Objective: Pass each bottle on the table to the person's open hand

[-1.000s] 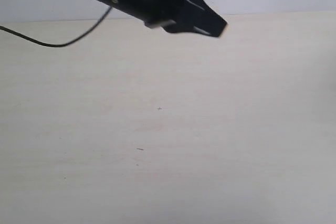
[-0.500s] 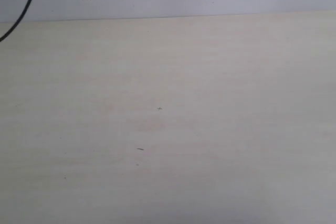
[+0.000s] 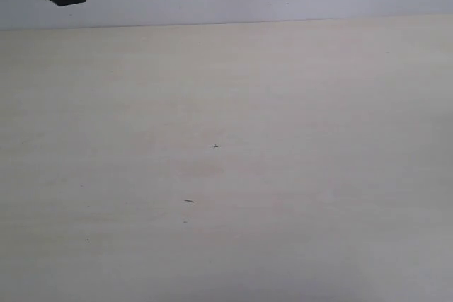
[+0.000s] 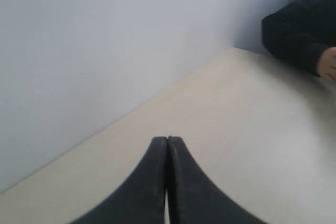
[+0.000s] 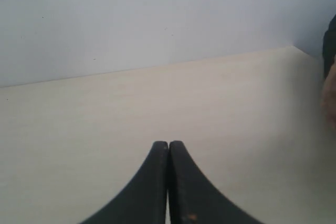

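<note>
No bottles in any view, maybe all delivered? Left gripper [image 4: 167, 140] and right gripper [image 5: 168, 144] are both pinched closed and empty over the table [image 3: 297, 175]. Hand [image 4: 329, 64] sits at its corner. Bottles are probably light and slick, so grab mid-body.

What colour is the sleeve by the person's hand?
Black. The sleeve shows best in the left wrist view, right next to the hand.

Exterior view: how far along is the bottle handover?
Done, it seems: no bottle shows on the table in any view. In hand: nothing; the left gripper and right gripper each have their fingers pressed together, empty. The person's hand only partly shows at the frame edge. Left: nothing I can see, though table areas outside the views are unchecked.
</note>
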`<action>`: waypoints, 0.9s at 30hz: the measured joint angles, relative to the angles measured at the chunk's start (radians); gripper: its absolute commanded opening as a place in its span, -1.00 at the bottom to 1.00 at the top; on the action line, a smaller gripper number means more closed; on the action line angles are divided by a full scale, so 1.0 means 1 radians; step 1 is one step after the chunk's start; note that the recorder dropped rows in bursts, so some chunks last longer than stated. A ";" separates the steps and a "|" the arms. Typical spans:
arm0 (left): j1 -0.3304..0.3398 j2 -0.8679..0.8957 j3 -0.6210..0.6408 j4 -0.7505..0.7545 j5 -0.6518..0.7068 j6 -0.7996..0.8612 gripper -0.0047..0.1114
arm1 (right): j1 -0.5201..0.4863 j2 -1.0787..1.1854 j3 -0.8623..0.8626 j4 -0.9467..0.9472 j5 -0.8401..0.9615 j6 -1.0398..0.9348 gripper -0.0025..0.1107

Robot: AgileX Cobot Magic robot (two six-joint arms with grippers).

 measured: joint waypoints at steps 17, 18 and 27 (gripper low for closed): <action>0.000 -0.156 0.174 -0.008 -0.708 -0.196 -0.92 | 0.000 0.000 0.000 0.000 0.000 0.000 -0.96; 0.000 -0.156 0.180 -0.008 -0.721 -0.198 -0.92 | 0.000 0.000 0.000 0.000 0.000 0.000 -0.96; 0.000 -0.156 0.192 -0.010 -0.741 -0.200 -0.92 | 0.000 0.000 0.000 0.000 0.000 0.000 -0.96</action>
